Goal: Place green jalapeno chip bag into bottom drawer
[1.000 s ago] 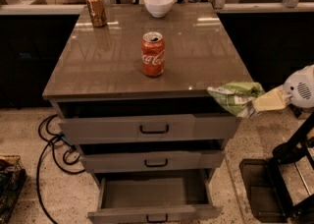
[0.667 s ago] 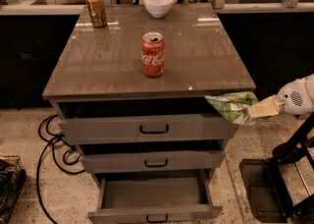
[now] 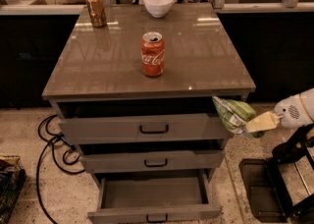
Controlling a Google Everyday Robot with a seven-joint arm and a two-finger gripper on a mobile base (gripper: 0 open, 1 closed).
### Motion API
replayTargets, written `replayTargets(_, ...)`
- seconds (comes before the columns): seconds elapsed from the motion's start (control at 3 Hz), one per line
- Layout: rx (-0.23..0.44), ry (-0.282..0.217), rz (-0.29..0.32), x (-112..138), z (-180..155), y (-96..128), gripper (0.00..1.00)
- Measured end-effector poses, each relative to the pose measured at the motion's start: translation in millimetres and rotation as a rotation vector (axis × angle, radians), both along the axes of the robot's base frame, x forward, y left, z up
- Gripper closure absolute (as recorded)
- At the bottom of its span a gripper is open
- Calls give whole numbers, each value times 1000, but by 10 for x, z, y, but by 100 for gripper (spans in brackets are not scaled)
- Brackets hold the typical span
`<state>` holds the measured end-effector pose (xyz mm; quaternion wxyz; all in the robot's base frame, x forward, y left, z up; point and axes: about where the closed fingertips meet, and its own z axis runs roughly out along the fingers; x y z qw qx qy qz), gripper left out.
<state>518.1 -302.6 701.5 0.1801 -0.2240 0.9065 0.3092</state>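
Brown tabletop [image 3: 206,56]; grey metal bottom drawer [image 3: 152,192] stood open below.
We saw cream gripper [image 3: 256,123] at right, fingers clamping crinkly light-green chip bag [image 3: 231,114].

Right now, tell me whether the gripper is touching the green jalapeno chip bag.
Touching. The camera view shows the gripper clamped on the green jalapeno chip bag, holding it in midair.
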Motion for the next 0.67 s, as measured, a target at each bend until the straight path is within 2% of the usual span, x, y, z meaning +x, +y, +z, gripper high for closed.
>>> replayTargets(0.33, 39, 121, 103, -96, -175, 63, 100)
replayTargets(0.67, 57, 171, 155, -235, -160, 106, 100)
